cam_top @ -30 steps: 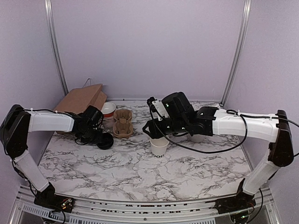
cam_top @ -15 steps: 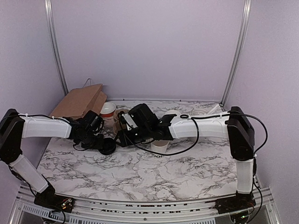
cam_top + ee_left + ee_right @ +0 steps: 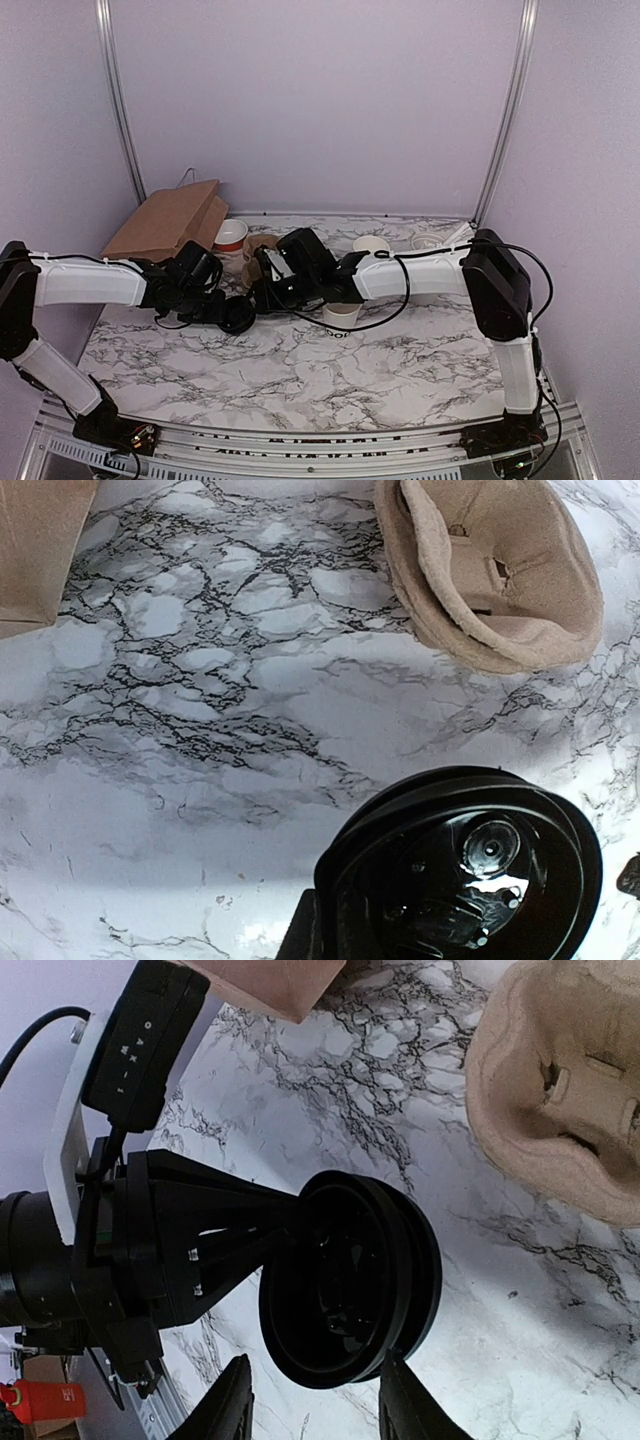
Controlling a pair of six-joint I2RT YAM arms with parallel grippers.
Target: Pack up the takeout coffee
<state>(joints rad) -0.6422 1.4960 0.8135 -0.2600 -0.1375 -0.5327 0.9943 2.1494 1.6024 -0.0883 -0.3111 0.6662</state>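
Black lid (image 3: 350, 1280) is clamped in your left hand (image 3: 216, 308), left of centre over the surface (image 3: 300, 370). Your right hand (image 3: 315, 1405) is open, fingers (image 3: 228, 1405) either side of it. White cup (image 3: 342, 316) stands just right.

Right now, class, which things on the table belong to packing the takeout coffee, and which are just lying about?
Job: white paper cup, black lid, probably pulp cup carrier and brown paper bag.
Lying about: red-rimmed cup, white cup at the back, white container beside it.
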